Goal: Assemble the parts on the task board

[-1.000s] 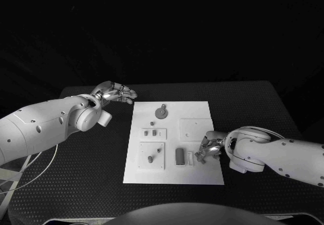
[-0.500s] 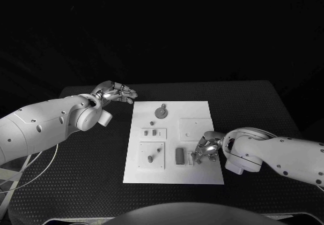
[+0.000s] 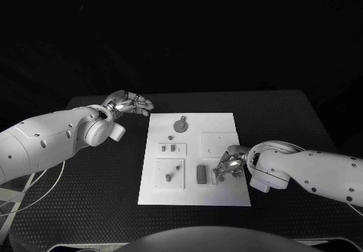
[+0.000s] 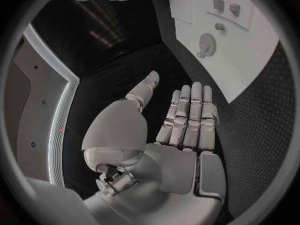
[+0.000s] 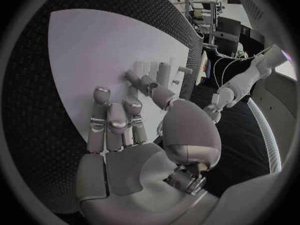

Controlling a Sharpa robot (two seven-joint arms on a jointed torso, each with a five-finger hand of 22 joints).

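The white task board (image 3: pixel 193 193) lies mid-table, carrying grey parts: a round toothed disc (image 3: pixel 181 125) at the far end, a dark block (image 3: pixel 201 175) and a slim pale piece (image 3: pixel 213 176) near the front. My right hand (image 3: pixel 231 167) is over the board's right edge, fingertips beside the slim piece. In the right wrist view its fingers (image 5: pixel 112 122) curl down over the board (image 5: pixel 94 45) and the thumb reaches toward small upright parts (image 5: pixel 164 73); a small grey piece shows in its grasp. My left hand (image 3: pixel 128 103) hovers off the board's far left corner, fingers straight and empty (image 4: pixel 181 120).
A square raised plate (image 3: pixel 219 143), a two-slot fixture (image 3: pixel 172 149) and a plate with pegs (image 3: pixel 171 173) sit on the board. Black table surface (image 3: pixel 91 178) surrounds it. The left wrist view shows the disc (image 4: pixel 206 44) on the board (image 4: pixel 256 60).
My right arm has edged leftward, bringing the hand slightly further over the board toward the slim piece. The left arm and hand have stayed where they were.
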